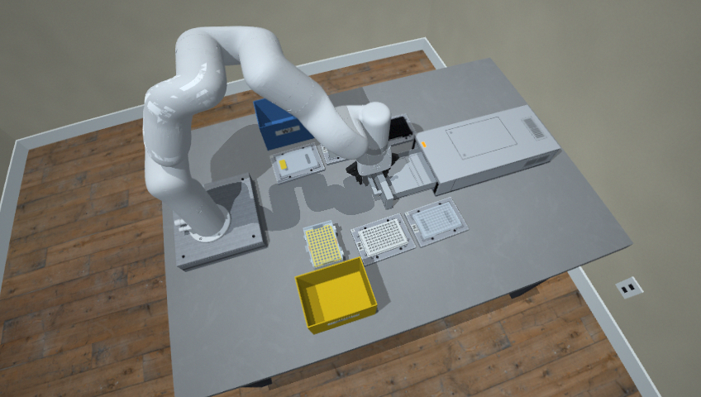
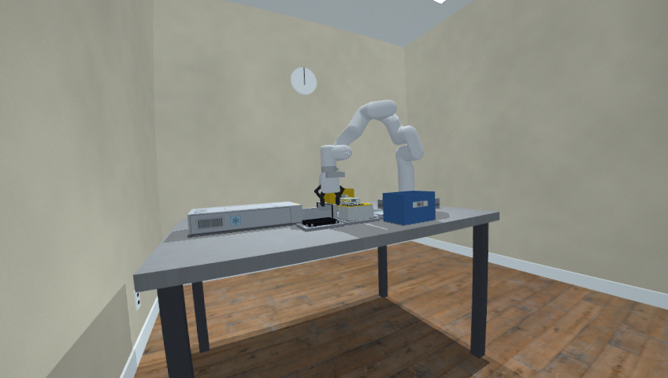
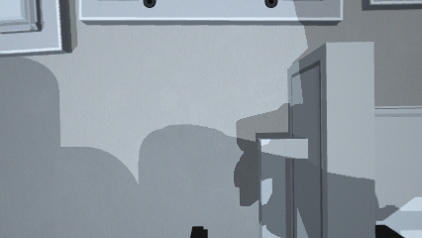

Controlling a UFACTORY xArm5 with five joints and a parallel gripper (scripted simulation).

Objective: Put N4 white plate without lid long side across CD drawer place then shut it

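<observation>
The grey cooler (image 1: 487,147) stands at the right of the bench with its drawer (image 1: 412,174) pulled out, and its orange lamp (image 1: 423,144) is lit. The drawer looks empty. My gripper (image 1: 378,183) is open and empty, low over the drawer's front panel and handle (image 1: 386,193). In the wrist view the front panel and handle (image 3: 307,144) lie between my fingertips. A white well plate (image 1: 383,236) with no lid sits in a nest in front of the drawer. Nest labels are too small to read.
A plate under a clear lid (image 1: 436,220) lies right of the white plate, and a yellow tip rack (image 1: 322,244) left of it. A yellow bin (image 1: 336,294) stands at the front, a blue bin (image 1: 283,125) at the back. More nests (image 1: 298,165) and a black plate (image 1: 400,128) lie behind my gripper.
</observation>
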